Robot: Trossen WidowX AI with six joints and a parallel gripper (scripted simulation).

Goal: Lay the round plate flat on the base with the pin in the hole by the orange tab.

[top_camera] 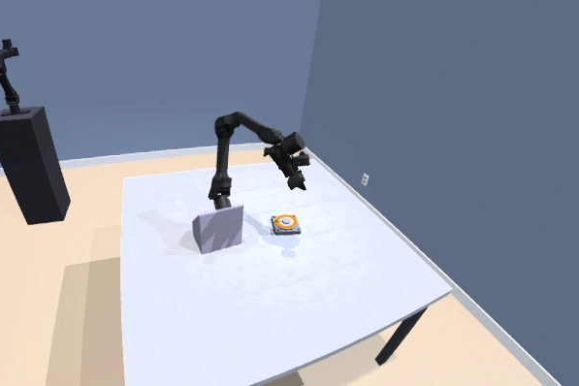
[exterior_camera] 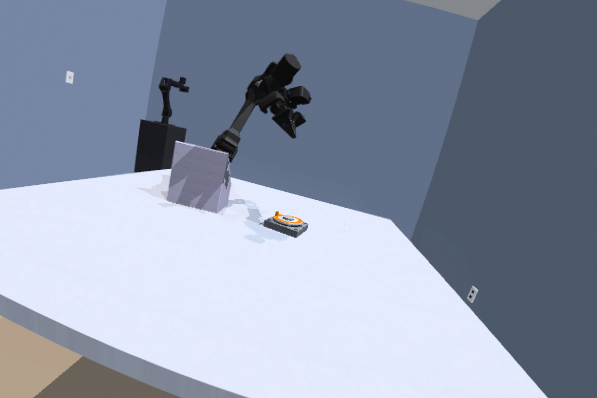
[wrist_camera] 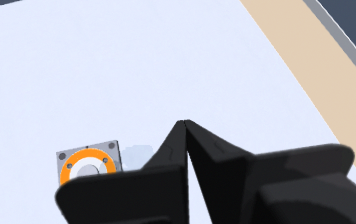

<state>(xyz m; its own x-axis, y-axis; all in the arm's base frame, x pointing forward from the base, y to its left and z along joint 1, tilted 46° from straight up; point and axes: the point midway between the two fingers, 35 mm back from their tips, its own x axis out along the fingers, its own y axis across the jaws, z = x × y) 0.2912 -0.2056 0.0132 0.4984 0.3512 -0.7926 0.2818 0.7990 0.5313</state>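
The round plate point(top_camera: 280, 227) point(exterior_camera: 298, 221) point(wrist_camera: 64, 176), with an orange ring and a pale centre, sits around the post point(top_camera: 286, 220) point(exterior_camera: 288, 218) point(wrist_camera: 88, 171) on the square dark grey base point(top_camera: 293, 232) point(exterior_camera: 282, 229) point(wrist_camera: 114, 146). The orange tab point(exterior_camera: 277, 214) stands up at the plate's left side in the exterior view. The pin cannot be made out. My gripper point(top_camera: 304, 188) point(exterior_camera: 294, 136) point(wrist_camera: 183, 126) is shut and empty, well above the base and touching nothing. In the wrist view my left finger hides the plate's lower part.
A pale lilac block with a sloping face point(top_camera: 221, 230) point(exterior_camera: 198, 176) stands on the table point(top_camera: 272, 310) point(exterior_camera: 260, 305) point(wrist_camera: 150, 65) in front of the arm's foot, to the left of the base. A second arm stands on a dark pedestal point(top_camera: 31, 170) point(exterior_camera: 155, 145) beyond the table.
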